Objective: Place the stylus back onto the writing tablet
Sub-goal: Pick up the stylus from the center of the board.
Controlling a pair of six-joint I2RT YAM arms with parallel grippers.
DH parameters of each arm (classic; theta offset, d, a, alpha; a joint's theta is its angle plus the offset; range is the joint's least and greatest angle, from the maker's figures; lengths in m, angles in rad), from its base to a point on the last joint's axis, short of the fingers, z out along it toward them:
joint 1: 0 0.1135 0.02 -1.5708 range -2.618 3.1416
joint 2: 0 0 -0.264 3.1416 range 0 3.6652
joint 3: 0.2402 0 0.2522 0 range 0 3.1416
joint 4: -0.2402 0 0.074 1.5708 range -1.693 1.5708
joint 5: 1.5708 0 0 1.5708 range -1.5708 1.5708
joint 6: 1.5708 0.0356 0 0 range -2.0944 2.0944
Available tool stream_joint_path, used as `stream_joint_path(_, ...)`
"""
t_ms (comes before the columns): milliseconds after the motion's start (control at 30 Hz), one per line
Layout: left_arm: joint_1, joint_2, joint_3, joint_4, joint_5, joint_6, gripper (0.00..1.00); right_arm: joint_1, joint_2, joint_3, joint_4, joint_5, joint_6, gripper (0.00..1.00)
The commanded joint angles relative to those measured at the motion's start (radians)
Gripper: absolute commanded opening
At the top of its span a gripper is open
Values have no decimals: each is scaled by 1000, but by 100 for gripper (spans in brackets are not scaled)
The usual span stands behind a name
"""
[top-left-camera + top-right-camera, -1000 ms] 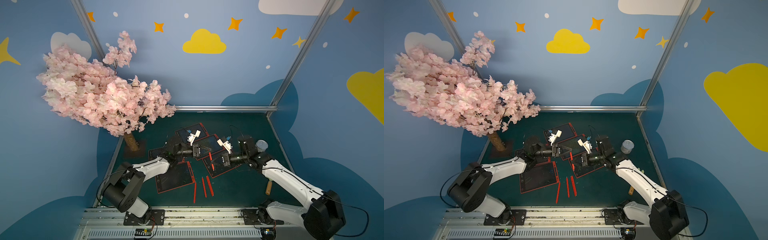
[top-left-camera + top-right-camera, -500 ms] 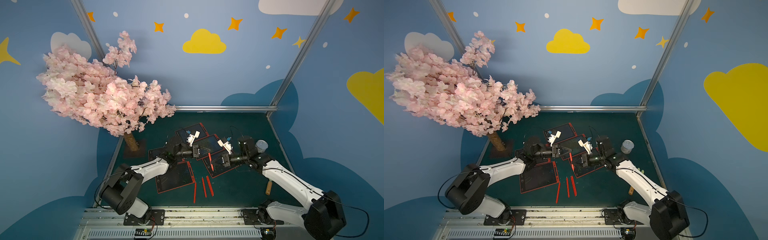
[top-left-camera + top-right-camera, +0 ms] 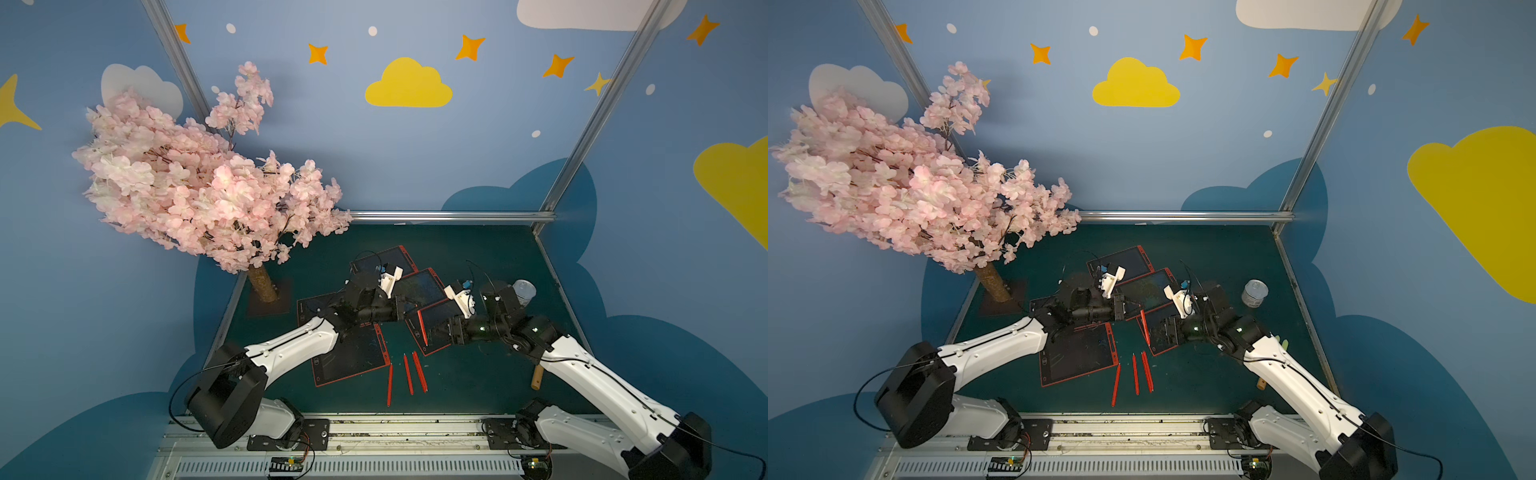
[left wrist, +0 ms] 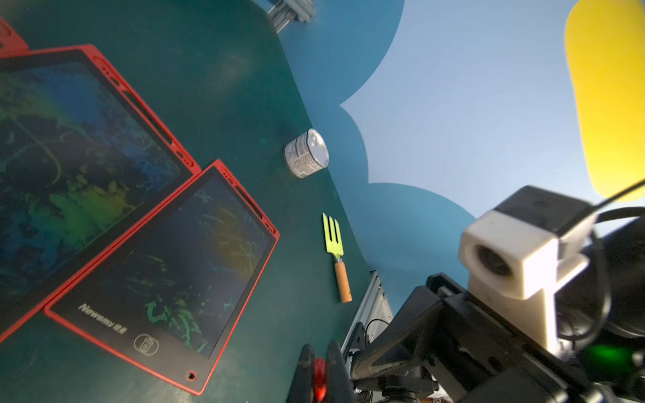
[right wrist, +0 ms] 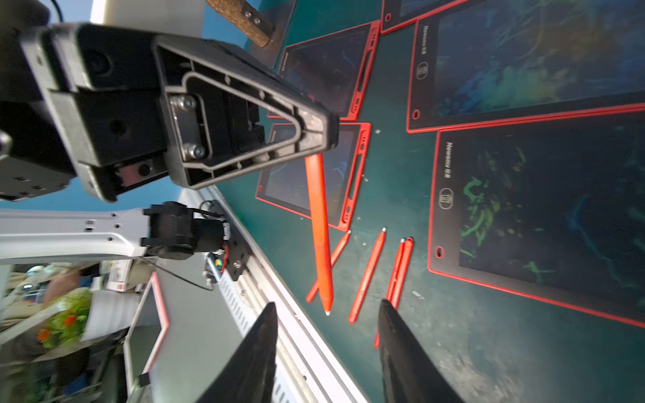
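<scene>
— Stylus hangs over the writing tablet edge in a top view. Our left gripper pinches its top, and our right gripper stands spread beside it.
— Left wrist: we clamp red. Right wrist: the tip sits between our parted jaws, untouched.
— Then we lower it slowly, flat onto the tablet.

Blue cloud-and-star walls, pink blossom tree, green tabletop

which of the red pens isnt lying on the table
The pen pinched in the left gripper, held up off the table. The other pens all lie flat on it, loose, near the front edge.
</scene>
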Motion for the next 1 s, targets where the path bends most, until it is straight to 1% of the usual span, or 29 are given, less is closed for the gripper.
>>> stream_joint_path(0,-35,11,33,-37,-124,-24,3,10,-25,40,-80,127,-93,51)
stream_joint_path(33,-42,15,33,-34,-138,-41,3,10,-30,44,-91,130,-113,50)
stream_joint_path(67,-49,19,32,-35,-152,-57,3,10,-33,44,-92,133,-122,46)
stream_joint_path(133,-60,30,36,-36,-166,-90,3,10,-39,43,-82,131,-135,31)
stream_joint_path(167,-63,35,36,-37,-174,-105,3,10,-39,45,-80,128,-137,27)
stream_joint_path(300,-71,53,48,-55,-177,-115,3,9,-10,74,-93,86,-138,20)
stream_joint_path(433,-75,49,63,-89,-183,-106,3,15,23,90,-87,77,-125,22)
stream_joint_path(600,-76,51,85,-132,-183,-103,3,37,71,125,-84,117,-109,25)
stream_joint_path(733,-76,52,98,-164,-182,-99,3,57,110,146,-86,141,-108,25)
stream_joint_path(800,-77,53,104,-179,-215,-97,3,61,126,154,-83,144,-107,25)
stream_joint_path(967,-79,52,106,-188,-213,-95,3,75,174,180,-90,159,-107,25)
